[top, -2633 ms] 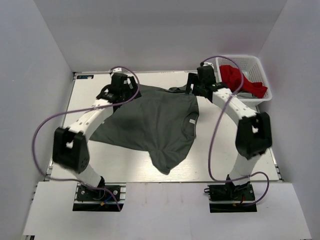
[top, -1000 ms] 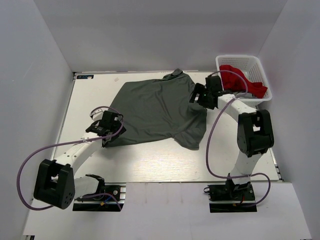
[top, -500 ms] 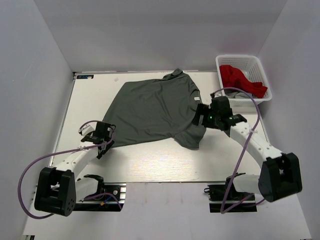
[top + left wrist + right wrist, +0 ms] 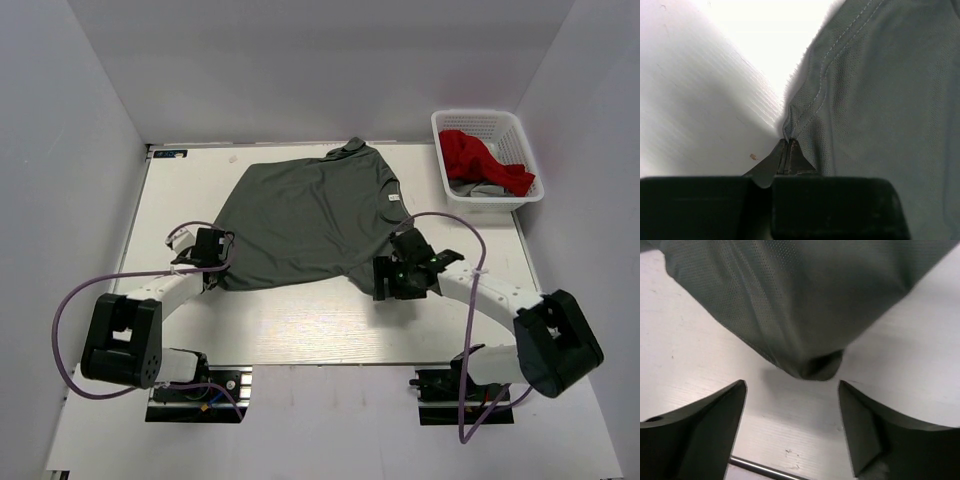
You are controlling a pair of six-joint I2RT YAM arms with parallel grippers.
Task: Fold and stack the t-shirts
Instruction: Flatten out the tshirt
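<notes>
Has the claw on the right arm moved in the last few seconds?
Yes. The right end effector has moved away from the white plastic lattice basket, toward the near edge of the table, to a corner of the dark olive-grey t-shirt.

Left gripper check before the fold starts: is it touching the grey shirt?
Touching. The left wrist view shows the left gripper shut, its jaws pinching the hemmed corner of the grey shirt at their tips.
</notes>
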